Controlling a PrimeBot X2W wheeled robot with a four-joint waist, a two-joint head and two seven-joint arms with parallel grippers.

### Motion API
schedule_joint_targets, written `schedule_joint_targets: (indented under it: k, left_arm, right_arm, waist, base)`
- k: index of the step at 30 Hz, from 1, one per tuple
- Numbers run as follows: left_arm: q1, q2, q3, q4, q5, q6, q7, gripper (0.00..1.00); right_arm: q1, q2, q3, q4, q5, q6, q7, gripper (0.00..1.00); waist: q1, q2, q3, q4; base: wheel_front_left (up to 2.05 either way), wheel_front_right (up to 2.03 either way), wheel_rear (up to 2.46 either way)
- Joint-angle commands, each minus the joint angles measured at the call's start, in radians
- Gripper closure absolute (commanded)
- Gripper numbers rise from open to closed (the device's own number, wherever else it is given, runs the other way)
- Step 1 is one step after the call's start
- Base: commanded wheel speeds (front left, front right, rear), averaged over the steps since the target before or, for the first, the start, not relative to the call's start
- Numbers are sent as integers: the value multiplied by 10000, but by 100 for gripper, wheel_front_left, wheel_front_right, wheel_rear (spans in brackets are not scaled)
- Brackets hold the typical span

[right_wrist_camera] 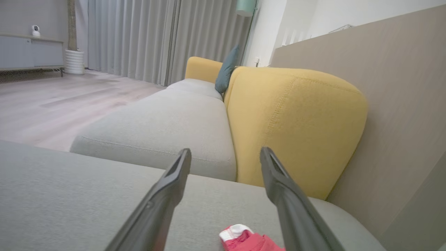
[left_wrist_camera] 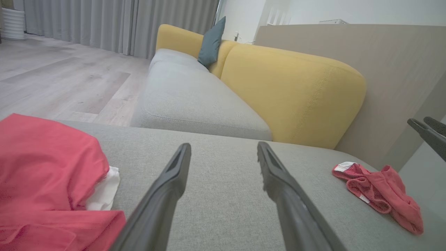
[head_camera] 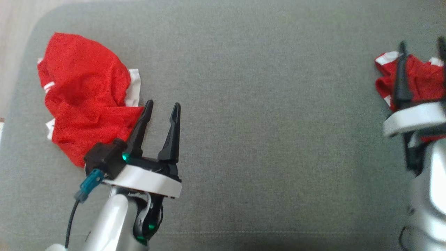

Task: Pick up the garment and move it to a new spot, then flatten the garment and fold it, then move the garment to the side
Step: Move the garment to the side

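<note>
Head view: the left gripper [head_camera: 163, 103] stood spread and empty over the grey cushion [head_camera: 261, 104], with the large red garment [head_camera: 83, 94] crumpled just beside it at ten o'clock. At three o'clock of the frame, the right gripper [head_camera: 422, 41] hung spread above the small red garment [head_camera: 421, 78].

Left wrist view: the left gripper [left_wrist_camera: 223, 145] gaped over bare cushion. The large red garment [left_wrist_camera: 45, 174] lay at eight o'clock and the small red garment [left_wrist_camera: 376, 191] at four.

Right wrist view: the right gripper [right_wrist_camera: 225, 150] was spread and pinched nothing. The small red garment [right_wrist_camera: 249, 240] lay at six o'clock, low between its fingers.
</note>
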Motion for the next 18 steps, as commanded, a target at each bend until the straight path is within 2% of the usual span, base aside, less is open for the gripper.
schedule_joint_targets:
  k: [1,7,13,18]
  left_arm:
    - [-90,58,453,-325,-20,90,-90,0]
    - [336,58,737,-550,-55,251,-90,0]
    - [863,58,914,-411,73,274,-90,0]
    - [1209,58,962,-321,98,242,-90,0]
  right_arm:
    - [95,198,362,-295,176,39,-247,0]
    - [924,625,614,-287,823,39,-819,0]
    - [1944,654,1195,-204,2217,39,-1269,0]
    - [2773,656,1701,-207,2678,39,-1572,0]
  waist:
    - [1,0,-378,96]
    - [1,0,-1030,242]
    - [1,0,-1579,302]
    - [1,0,-1919,315]
  base:
    - [0,0,0]
    - [0,0,0]
    - [0,0,0]
    - [0,0,0]
